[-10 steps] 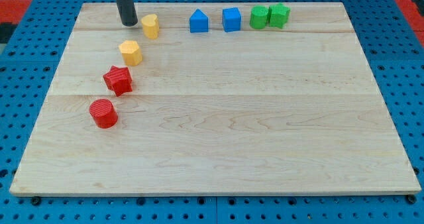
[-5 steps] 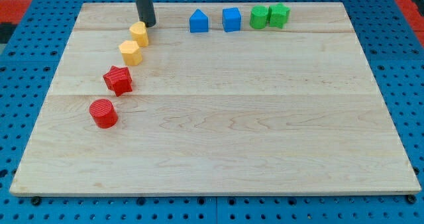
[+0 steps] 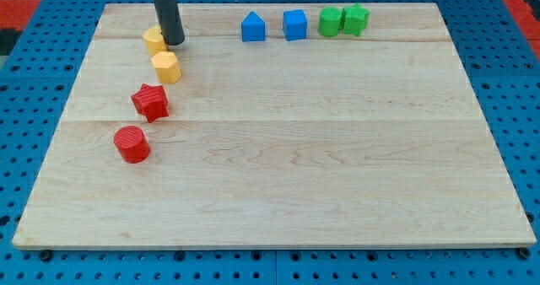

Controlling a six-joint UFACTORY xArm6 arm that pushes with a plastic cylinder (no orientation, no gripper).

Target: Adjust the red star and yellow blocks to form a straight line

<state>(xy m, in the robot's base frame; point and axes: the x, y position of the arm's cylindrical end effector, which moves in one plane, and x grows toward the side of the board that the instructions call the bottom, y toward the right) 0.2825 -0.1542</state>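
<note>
My tip [image 3: 175, 42] (a bare rod, nothing to grip) touches the upper yellow block [image 3: 153, 40]; with the lower yellow block [image 3: 167, 67] and red star [image 3: 150, 102], I judge the line crooked.

A lab bench: a wooden board [image 3: 278, 184] resting on a blue perforated table [image 3: 34, 150].

Our tip [image 3: 175, 42]: we moved it from the upper yellow block's left to its right side.
Upper yellow block [image 3: 153, 40]: we shoved it leftward, now upper left of the lower yellow block [image 3: 167, 67].
</note>
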